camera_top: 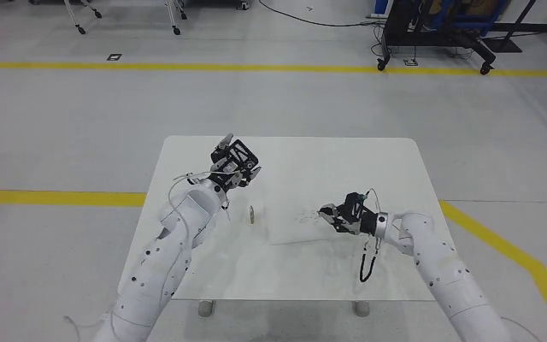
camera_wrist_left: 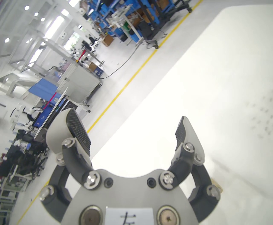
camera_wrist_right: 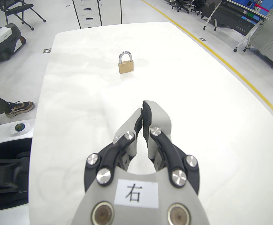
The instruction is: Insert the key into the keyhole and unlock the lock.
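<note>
Standing upright on the table [camera_wrist_right: 192,85], 1 brass padlock [camera_wrist_right: 126,64] is judged heavy, rigid and smooth, best gripped across its body. Left gripper [camera_wrist_left: 128,127] is held agape, well apart. Right gripper [camera_wrist_right: 142,107] is pinched closed, facing it; whether a key is held cannot be told.

Table [camera_top: 291,162]: white, rounded corners; I note faint scuffs on its top. The floor is pale grey. One yellow line [camera_top: 256,66] runs across beyond the table's far edge, and a second line [camera_top: 68,197] shows on either side of the table. A small dark floor tag [camera_top: 114,57] lies just past the far line. A black wheeled cart [camera_top: 436,38] stands far right, with a black cable [camera_top: 316,19] trailing towards it. A grey drawer cabinet [camera_wrist_right: 89,12] and a black chair [camera_wrist_right: 19,10] stand past one end of the table. Blue racks [camera_wrist_left: 136,12] stand well back.
</note>
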You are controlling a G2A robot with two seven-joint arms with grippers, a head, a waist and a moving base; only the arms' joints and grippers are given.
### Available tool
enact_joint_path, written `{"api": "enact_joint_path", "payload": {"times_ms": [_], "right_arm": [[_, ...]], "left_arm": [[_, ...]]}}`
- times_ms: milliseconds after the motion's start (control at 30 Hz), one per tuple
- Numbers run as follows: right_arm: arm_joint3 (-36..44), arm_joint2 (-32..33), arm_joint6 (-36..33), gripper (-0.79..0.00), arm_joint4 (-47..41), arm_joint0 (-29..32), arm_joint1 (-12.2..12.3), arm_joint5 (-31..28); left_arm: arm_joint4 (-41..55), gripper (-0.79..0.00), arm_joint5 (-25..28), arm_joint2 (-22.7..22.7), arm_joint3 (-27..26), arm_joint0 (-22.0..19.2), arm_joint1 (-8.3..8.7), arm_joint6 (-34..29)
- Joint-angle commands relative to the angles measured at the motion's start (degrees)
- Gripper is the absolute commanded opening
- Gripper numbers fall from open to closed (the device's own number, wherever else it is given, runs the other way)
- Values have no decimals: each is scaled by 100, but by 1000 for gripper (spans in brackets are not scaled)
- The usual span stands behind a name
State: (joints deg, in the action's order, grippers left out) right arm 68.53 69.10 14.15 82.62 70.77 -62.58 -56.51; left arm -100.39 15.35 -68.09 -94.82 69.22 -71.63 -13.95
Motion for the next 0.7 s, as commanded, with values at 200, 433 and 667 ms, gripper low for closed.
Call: {"api": "enact_joint_path", "payload": {"times_ms": [200, 433, 667], "right_arm": [[-719, -346, -1021, -785, -3175, -513, -236, -149], [-809, -424, -1522, -785, -4083, -661, -261, -149], [-757, -434, -1402, -785, -4238, -566, -279, -70]], "left_arm": [[110, 0, 50, -249, -184, 252, 34, 57], [110, 0, 50, -249, -184, 252, 34, 57], [1726, 0, -19, -418, -298, 528, -26, 622]]}}
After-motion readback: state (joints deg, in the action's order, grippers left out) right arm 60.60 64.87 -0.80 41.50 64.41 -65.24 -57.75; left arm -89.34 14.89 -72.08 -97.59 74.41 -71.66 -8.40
